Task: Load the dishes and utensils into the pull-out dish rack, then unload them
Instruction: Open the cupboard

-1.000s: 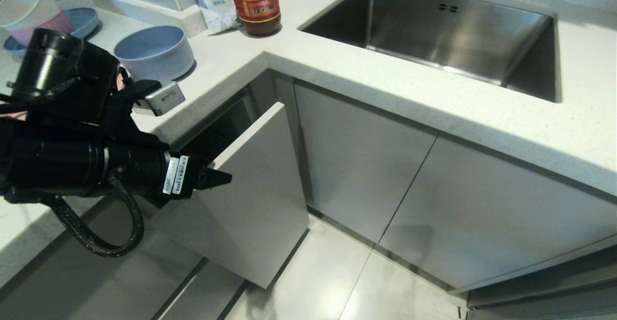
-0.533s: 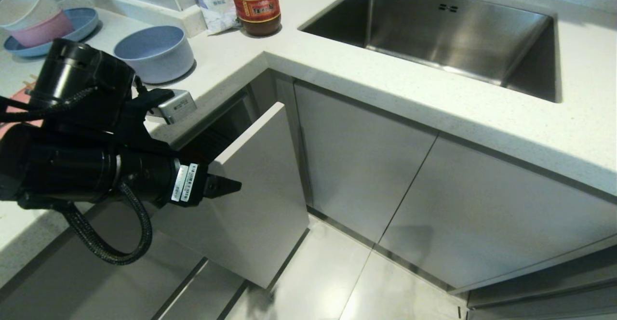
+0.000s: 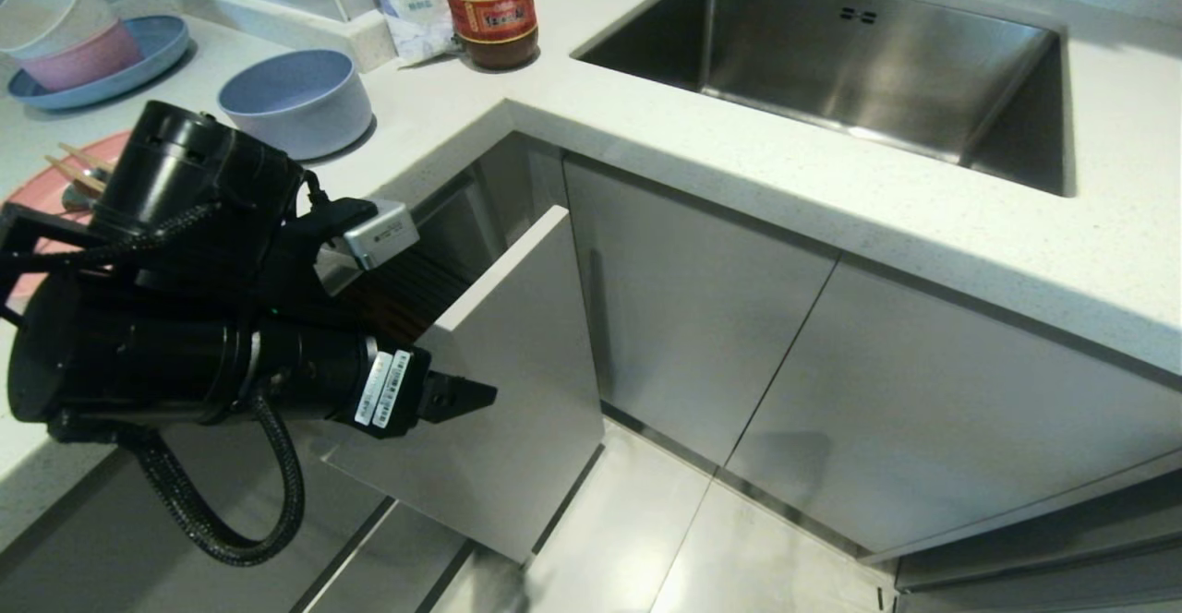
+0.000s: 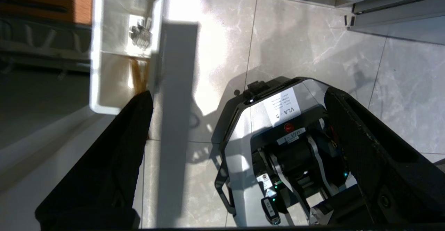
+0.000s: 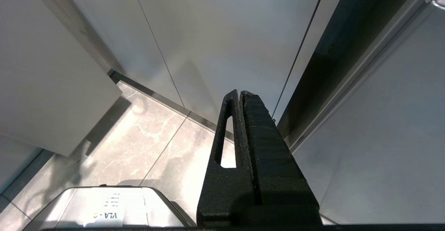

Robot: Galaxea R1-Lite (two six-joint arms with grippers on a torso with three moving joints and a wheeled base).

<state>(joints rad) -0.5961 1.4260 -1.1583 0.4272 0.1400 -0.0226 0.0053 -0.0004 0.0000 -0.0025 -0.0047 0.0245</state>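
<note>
At cabinet front (image 3: 517, 391), L hand (image 4: 236, 126) is spread wide w/ front's edge between fingers, so pull-out dish rack (image 4: 120, 46) can be drawn out; plate (image 3: 65, 184), chopsticks (image 3: 83, 165), bowl (image 3: 295, 101) wait on table (image 3: 646, 124). R hand (image 5: 240, 95) is pressed together, parked low.

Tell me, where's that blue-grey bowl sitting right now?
In the head view the blue-grey bowl stands on the white countertop at upper left, beside the pink plate and left of the red-lidded jar.
</note>
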